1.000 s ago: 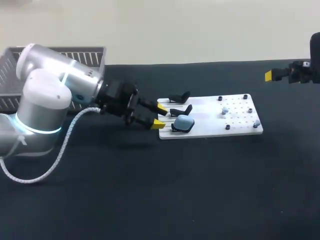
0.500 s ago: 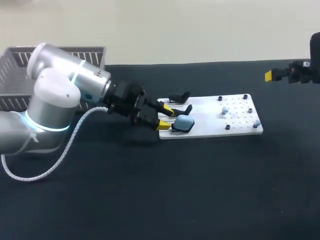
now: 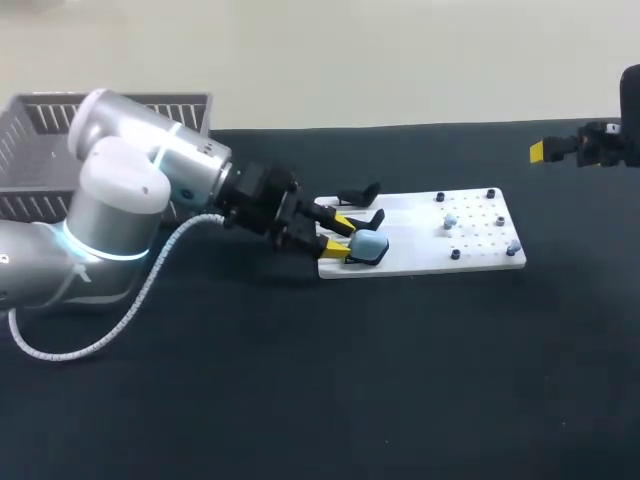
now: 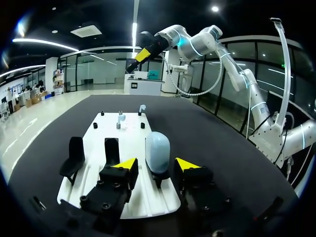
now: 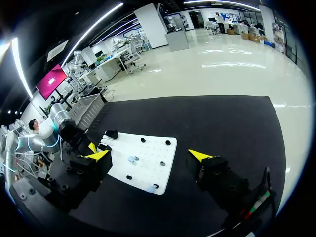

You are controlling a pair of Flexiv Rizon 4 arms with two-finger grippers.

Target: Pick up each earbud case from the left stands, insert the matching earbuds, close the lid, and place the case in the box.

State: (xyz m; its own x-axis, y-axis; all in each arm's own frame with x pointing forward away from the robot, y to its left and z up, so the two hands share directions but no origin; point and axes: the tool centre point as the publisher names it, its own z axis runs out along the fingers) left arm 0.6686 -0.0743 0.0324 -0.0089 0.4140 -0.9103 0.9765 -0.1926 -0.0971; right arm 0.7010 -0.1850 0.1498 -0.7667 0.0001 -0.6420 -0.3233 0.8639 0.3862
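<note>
Left wrist view is giving me the best line. My left gripper (image 4: pixel 157 167) is standing wide, its yellow tips flanking the pale blue earbud case (image 4: pixel 158 150) without touching it. The case is sitting upright on the end stand of the white board (image 4: pixel 129 133), roughly centred between the fingers. For a clean pick, I'm judging the pads should go in deeper to meet the shell's broad sides, then pinch gently, since that rounded shell is looking slippery. The lift should go straight off the stand so the board isn't dragged. My right gripper (image 5: pixel 149 155) is hanging wide open, well apart.
</note>
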